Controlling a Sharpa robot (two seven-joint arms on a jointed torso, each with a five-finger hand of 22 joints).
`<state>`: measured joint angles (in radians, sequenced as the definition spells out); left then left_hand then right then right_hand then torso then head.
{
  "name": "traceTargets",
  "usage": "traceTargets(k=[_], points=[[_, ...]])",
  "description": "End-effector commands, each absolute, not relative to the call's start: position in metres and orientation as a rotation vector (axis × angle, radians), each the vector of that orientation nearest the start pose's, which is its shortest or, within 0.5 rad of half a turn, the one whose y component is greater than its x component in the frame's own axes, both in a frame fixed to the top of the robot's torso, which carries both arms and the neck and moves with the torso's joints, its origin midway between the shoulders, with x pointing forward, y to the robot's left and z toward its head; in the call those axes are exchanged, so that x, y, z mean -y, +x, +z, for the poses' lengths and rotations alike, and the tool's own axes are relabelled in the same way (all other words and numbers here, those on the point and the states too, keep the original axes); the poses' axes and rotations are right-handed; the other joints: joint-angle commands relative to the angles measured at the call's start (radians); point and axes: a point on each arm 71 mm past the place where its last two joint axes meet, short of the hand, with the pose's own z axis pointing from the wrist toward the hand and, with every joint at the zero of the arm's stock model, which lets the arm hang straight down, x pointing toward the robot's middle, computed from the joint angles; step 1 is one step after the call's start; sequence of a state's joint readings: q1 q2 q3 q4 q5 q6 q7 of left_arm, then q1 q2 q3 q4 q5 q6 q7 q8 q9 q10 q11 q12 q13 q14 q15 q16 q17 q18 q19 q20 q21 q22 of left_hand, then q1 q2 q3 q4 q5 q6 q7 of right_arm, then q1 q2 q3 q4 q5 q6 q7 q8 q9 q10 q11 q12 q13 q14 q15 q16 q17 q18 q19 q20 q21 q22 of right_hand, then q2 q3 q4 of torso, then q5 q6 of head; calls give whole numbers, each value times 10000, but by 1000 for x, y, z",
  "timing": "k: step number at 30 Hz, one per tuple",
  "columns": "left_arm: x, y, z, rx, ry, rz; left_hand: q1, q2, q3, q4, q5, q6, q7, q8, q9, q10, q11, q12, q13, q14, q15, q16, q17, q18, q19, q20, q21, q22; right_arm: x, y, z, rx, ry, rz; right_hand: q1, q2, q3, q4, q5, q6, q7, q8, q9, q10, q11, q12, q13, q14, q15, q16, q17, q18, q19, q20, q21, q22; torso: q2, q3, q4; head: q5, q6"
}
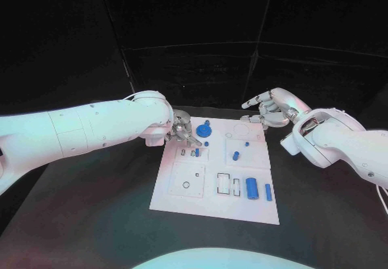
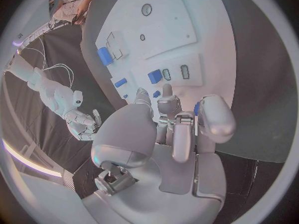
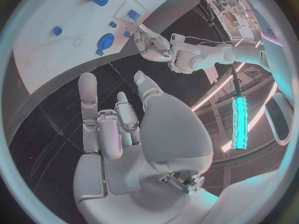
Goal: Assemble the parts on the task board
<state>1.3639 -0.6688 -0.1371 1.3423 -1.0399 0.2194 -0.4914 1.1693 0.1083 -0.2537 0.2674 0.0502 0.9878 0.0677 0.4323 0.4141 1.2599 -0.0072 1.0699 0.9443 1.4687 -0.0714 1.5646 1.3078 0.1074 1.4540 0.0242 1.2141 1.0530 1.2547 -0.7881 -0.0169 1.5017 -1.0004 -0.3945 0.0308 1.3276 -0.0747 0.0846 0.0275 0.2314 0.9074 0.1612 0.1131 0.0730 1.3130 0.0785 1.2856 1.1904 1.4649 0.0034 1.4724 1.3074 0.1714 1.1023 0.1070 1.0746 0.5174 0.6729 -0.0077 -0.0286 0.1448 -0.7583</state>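
My left hand (image 1: 179, 130) is down at the far left corner of the task board (image 1: 182, 206), fingertips bunched over a small blue part (image 1: 197, 151) standing by the slots there; whether I truly pinch it or only touch it I cannot tell, since my own fingers cover the contact. Just beside them, toward the board's middle, sits the round blue disc (image 1: 203, 131). My right hand (image 1: 271, 108) hangs above the counter (image 1: 97, 213) off the board's far right corner, fingers spread and holding nothing. The remaining loose pieces lie on the near right of the board: a fat blue cylinder (image 1: 252, 188) and a thin blue bar (image 1: 268, 192) just beside it, both with their long axes running from near to far, next to two empty rectangular slots. A short blue peg (image 1: 236, 156) lies further up. I judge these sit nearer my right hand, which would reach back toward my body and close across their short sides.
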Motion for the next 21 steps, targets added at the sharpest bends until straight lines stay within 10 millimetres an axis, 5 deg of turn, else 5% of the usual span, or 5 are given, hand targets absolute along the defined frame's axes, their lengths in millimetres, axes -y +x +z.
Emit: traceTargets(k=[1, 6, 21], points=[[-183, 523, -193, -23576, -121, -2518, 100, -17, -33, -16, -30, -70, -10, 54, 26, 80, -14, 49, 19, 1021, -47, 62, 2630, -127, 21, 21, 43, 20, 180, 503, -146, -16033, 2135, 9802, -95, 42, -94, 23, 103, 53, 11, 55, -15, -23, -42, -47, -18, 505, -62, -62, 128, 60, -50, -32, -80, -32, -6, -7, -8, 2, -19], [-176, 524, -195, -23630, 80, -2375, 31, -23, -129, 35, -31, -125, -15, 139, 122, 71, -18, 58, 28, 1021, -51, 62, 2630, -128, 15, 20, 62, 47, 178, 503, -146, -16101, 2118, 9806, -144, -1, -277, 118, 482, 37, 5, 60, -31, -34, -50, -61, -58, 513, -72, -95, 104, 64, -38, -48, -153, -112, 9, -12, 7, -11, -23], [-160, 525, -197, -23663, 239, -2364, -146, -73, -364, 151, -35, -251, -23, 282, 297, 88, -26, 134, 126, 1021, -58, 62, 2630, -136, 8, 13, 118, 129, 176, 505, -147, -16102, 2123, 9804, -157, 11, -338, 165, 605, 38, 2, 67, -33, -27, -54, -53, -56, 517, -76, -106, 97, 63, -28, -50, -174, -132, 4, -7, -2, 54, -90]])
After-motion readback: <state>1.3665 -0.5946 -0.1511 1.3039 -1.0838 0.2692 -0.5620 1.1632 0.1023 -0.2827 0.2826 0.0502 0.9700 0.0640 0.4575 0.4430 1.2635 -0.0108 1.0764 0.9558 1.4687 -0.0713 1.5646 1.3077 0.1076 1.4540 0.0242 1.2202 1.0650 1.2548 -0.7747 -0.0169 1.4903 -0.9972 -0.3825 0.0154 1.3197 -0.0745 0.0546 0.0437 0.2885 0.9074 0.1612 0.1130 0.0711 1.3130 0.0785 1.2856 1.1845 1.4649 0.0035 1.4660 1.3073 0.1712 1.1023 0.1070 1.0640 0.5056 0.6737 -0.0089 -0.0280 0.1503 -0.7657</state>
